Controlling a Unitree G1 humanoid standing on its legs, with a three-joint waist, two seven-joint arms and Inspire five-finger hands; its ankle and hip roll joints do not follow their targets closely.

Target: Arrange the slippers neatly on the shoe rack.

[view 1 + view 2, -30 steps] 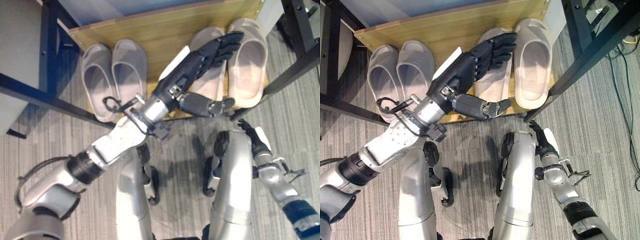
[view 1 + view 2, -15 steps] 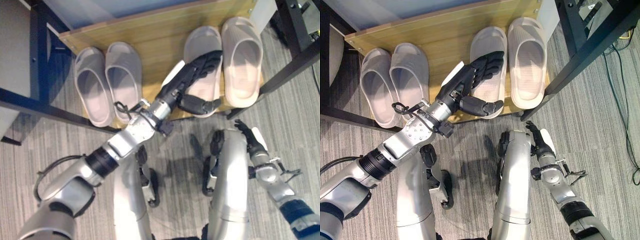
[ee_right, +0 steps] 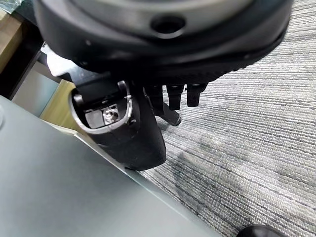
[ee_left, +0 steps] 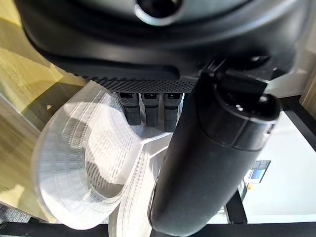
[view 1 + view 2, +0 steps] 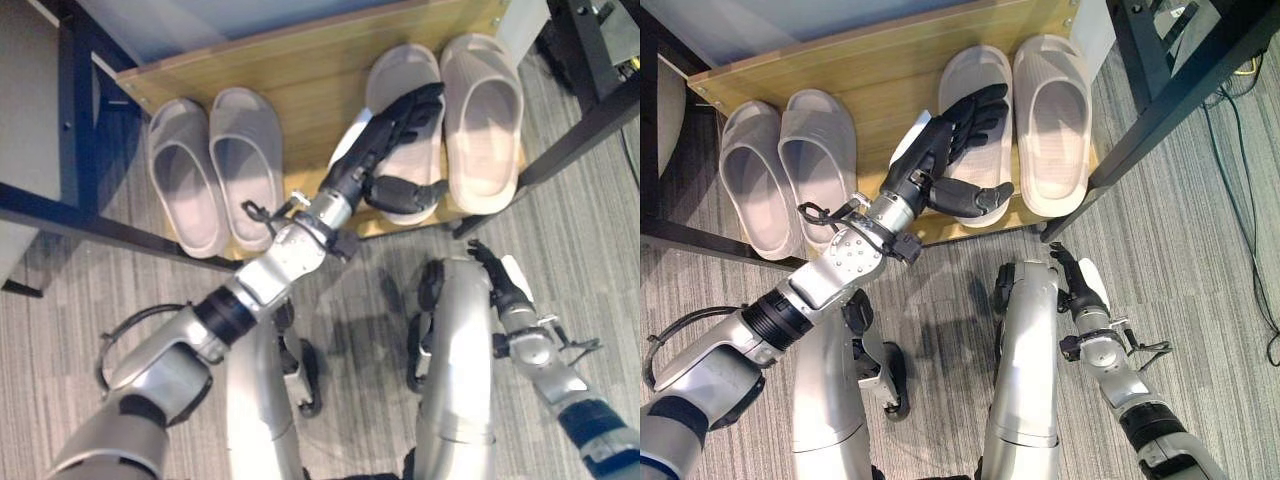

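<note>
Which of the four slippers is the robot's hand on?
The third slipper from the left, the left one of the right-hand pair. The left hand lies over it with straight fingers; the two slippers on the left and the far-right slipper lie bare.

Grey striped carpet (image 5: 1200, 230); black frame leg (image 5: 1150, 110) crossing right.

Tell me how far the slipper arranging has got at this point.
Done: all four slippers lie on the wooden shelf, the left pair side by side. In hand: the left hand, fingers straight, is over the inner right slipper, whose heel lies just inside the front edge beside the outer right slipper. Left: squaring that one up. The right hand hangs idle.
</note>
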